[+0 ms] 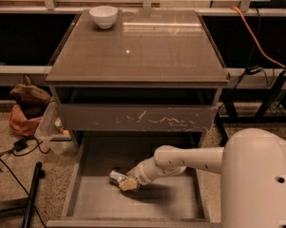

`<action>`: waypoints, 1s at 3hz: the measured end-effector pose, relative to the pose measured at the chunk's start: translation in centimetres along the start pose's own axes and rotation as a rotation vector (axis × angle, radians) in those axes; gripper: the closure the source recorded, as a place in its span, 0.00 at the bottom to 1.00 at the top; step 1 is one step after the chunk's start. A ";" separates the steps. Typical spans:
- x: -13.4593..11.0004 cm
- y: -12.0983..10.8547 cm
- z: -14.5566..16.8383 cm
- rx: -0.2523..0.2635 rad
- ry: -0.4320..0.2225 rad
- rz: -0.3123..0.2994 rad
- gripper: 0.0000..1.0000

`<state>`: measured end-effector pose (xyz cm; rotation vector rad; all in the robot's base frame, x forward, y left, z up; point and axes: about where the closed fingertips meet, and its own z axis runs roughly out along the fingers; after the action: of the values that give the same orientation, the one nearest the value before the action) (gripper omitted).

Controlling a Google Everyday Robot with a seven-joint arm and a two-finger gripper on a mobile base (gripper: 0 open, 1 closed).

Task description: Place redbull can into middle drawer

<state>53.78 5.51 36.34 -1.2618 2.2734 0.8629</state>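
Items listed by their place relative to the cabinet (138, 77).

1. Black pole (32, 196): on the speckled floor, left of the cabinet and towards the front, leaning.
2. Dark cables (12, 148): on the floor left of the cabinet, trailing off to the left edge.
3. Brown and orange bag (24, 109): on the floor left of the cabinet, slumped.
4. Clear plastic tub (50, 132): just beside the cabinet's left side, at floor level.
5. White bowl (103, 16): upright on the cabinet's top surface (147, 51), at its rear left corner.
6. Scratched drawer front (138, 118): on the cabinet's face, under the top, bearing pale scratches.
7. Middle drawer (157, 204): pulled out from the cabinet below the scratched front, its floor in view.
8. Redbull can (116, 176): lying on its side on the middle drawer's floor, left of centre.
9. Pincer (128, 185): low inside the middle drawer, touching the can's right end; whether it is spread or pinching cannot be told.
10. White arm (187, 159): reaching into the drawer from the right.
11. White robot body (261, 179): right of the cabinet's front.
12. Orange cable (256, 38): behind the cabinet to the right.
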 end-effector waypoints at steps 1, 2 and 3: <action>0.0 0.0 0.0 0.000 0.000 0.000 0.13; 0.0 0.0 0.0 0.000 0.000 0.000 0.00; 0.0 0.0 0.0 0.000 0.000 0.000 0.00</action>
<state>53.78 5.52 36.33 -1.2619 2.2734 0.8632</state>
